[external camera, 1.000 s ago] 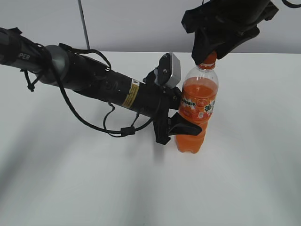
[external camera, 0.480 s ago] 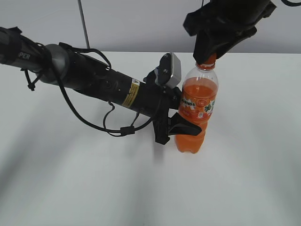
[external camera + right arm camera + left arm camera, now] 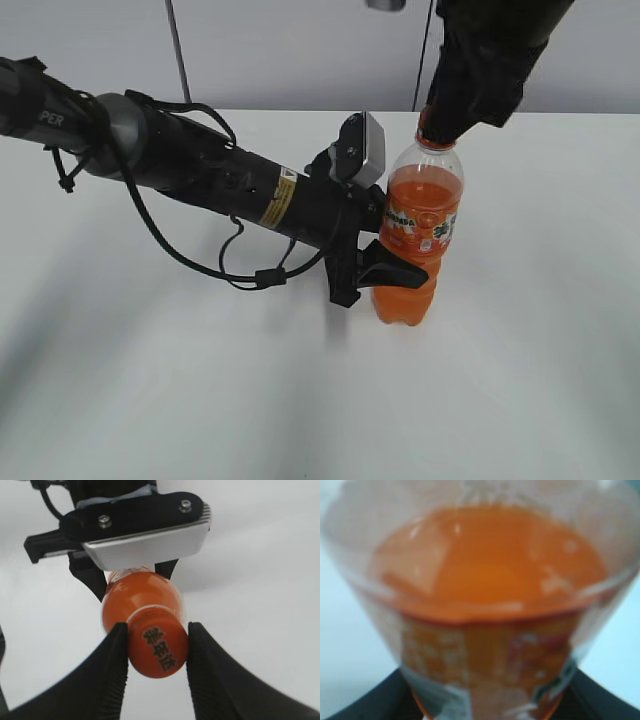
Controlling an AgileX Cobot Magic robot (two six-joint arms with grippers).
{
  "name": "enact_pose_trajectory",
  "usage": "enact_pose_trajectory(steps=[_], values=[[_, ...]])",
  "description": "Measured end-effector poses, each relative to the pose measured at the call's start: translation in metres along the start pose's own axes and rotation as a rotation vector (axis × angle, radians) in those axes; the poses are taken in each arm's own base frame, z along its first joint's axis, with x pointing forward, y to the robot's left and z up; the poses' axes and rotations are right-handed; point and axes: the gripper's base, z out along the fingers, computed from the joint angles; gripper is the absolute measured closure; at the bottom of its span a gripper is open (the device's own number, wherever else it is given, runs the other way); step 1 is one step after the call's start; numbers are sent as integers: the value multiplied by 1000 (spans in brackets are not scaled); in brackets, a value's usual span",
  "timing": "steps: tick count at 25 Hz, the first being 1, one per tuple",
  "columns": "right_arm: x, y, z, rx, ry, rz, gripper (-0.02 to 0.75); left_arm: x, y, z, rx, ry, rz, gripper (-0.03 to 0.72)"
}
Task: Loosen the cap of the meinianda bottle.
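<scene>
The upright bottle [image 3: 420, 235] is clamped at its label by the left gripper [image 3: 385, 262] from 9 o'clock; the cap [image 3: 158, 651] is pinched by the right gripper [image 3: 155, 645] jaws.

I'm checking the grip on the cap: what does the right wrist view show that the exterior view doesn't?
Only the right wrist view shows the cap, dark print on top, pinched between the right hand's fingers. Only the exterior view shows the whole upright meinianda bottle on the white table, with the right hand hiding the cap. Both show the left hand clamping the bottle's body.
</scene>
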Motion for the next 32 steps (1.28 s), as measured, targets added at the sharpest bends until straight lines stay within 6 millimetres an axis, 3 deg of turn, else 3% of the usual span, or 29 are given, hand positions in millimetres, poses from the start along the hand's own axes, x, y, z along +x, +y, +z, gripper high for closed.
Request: enact_pose_trajectory(steps=[19,32], values=[[-7,5,-1,-31,-97,-693,468,-1,-2,-2,21,24,40,289],[-3,5,-7,-12,-58,-770,468,-1,-2,-2,15,23,35,289]])
